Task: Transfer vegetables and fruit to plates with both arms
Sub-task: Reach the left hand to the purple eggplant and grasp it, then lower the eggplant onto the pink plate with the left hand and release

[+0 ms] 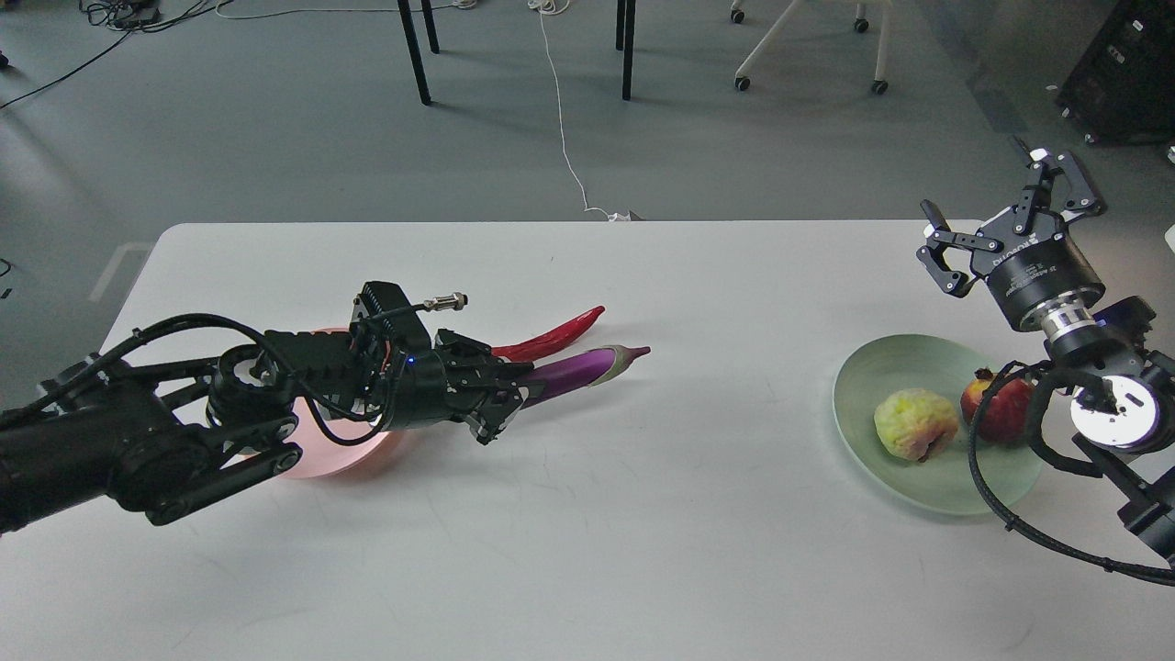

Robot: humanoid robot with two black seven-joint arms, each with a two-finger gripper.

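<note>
My left gripper (500, 397) is shut on the stem-less end of the purple eggplant (578, 369), which tilts up to the right with its greyish-green cap raised. The red chili pepper (551, 340) lies on the table just behind it. The pale pink plate (335, 456) sits under my left arm, mostly hidden. The mint green plate (881, 367) at the right holds the bumpy yellow-green fruit (915, 424) and the dark red round fruit (996, 408). My right gripper (1002, 218) is open and empty, raised above the table's far right edge behind the green plate.
The white table (643, 514) has bare surface in the middle and front. My right arm's cable (987, 487) loops over the green plate's right side. Chair and table legs stand on the floor beyond.
</note>
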